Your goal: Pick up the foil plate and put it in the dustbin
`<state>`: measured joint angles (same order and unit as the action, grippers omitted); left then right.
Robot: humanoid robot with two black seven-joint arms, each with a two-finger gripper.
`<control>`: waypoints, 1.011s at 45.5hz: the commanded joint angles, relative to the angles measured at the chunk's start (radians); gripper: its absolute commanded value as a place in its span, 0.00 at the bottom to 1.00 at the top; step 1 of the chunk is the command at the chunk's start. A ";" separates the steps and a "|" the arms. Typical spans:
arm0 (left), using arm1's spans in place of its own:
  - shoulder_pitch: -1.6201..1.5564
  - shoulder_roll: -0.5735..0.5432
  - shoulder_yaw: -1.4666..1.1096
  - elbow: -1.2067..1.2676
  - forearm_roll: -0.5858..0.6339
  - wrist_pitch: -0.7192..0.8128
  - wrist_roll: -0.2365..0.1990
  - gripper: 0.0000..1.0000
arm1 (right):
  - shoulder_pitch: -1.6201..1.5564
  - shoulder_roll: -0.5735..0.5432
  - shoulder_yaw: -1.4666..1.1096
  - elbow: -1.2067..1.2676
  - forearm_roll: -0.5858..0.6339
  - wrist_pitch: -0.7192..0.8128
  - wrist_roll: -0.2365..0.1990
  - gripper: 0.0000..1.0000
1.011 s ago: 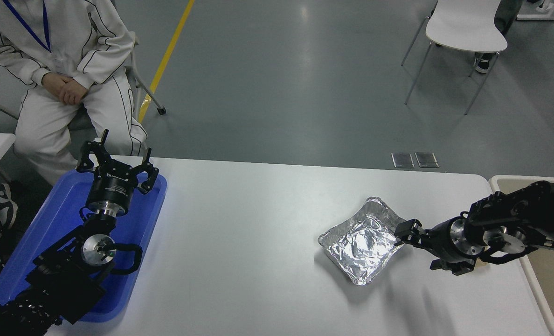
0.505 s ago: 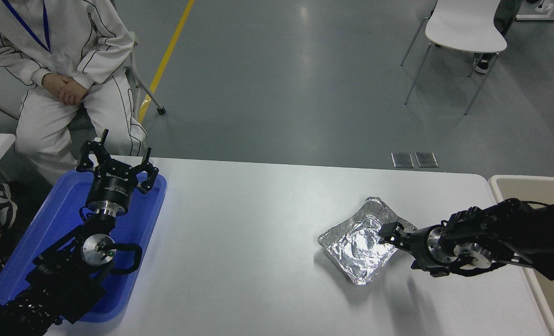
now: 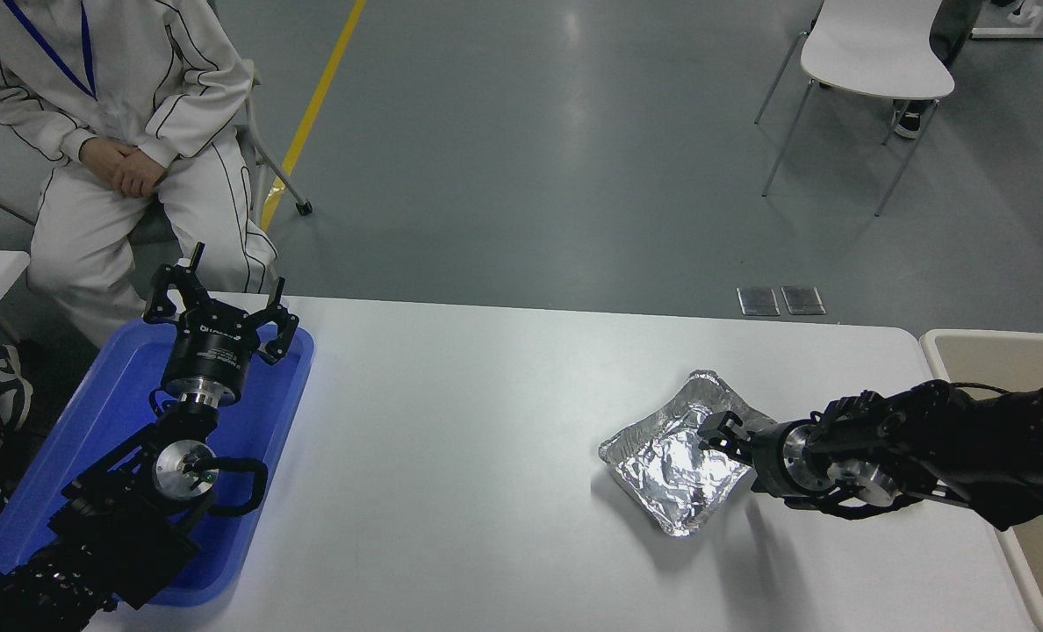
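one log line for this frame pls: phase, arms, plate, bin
phase: reaching to grasp | right gripper: over right rim of foil plate, not lifted | left gripper: open, parked over blue tray | dustbin: right table edge

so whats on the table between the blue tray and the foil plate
Nothing: in the head view the white table is bare between the blue tray and the foil plate.
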<state>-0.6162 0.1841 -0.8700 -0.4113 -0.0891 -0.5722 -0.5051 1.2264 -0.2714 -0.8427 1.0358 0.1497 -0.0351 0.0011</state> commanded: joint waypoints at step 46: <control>-0.001 0.000 0.000 0.000 0.000 0.000 0.000 1.00 | 0.067 -0.114 0.025 0.119 -0.011 0.250 -0.004 0.00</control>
<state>-0.6162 0.1841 -0.8698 -0.4117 -0.0891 -0.5722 -0.5050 1.2253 -0.2906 -0.8047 1.0881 0.1650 0.0845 -0.0042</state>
